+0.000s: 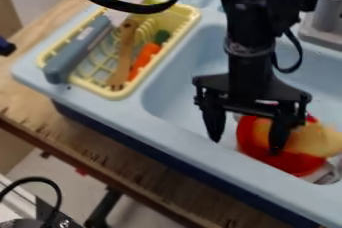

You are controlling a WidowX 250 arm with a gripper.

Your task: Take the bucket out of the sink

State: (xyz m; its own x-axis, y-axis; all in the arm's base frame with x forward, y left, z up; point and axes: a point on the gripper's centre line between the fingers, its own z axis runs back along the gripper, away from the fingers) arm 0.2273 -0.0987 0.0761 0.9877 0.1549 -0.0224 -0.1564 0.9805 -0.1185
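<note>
End effector [246,134], fingers spread apart, above the blue sink [184,84]. The red bucket [252,147], seemingly with a yellow object [319,142], lies inside at four o'clock; yellow rack [110,92], eleven o'clock.

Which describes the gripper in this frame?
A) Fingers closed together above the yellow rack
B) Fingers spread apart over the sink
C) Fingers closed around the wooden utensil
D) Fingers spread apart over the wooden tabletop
B: the gripper hangs over the sink with a wide gap between its fingers, one of them in front of the red object in this view.
</note>
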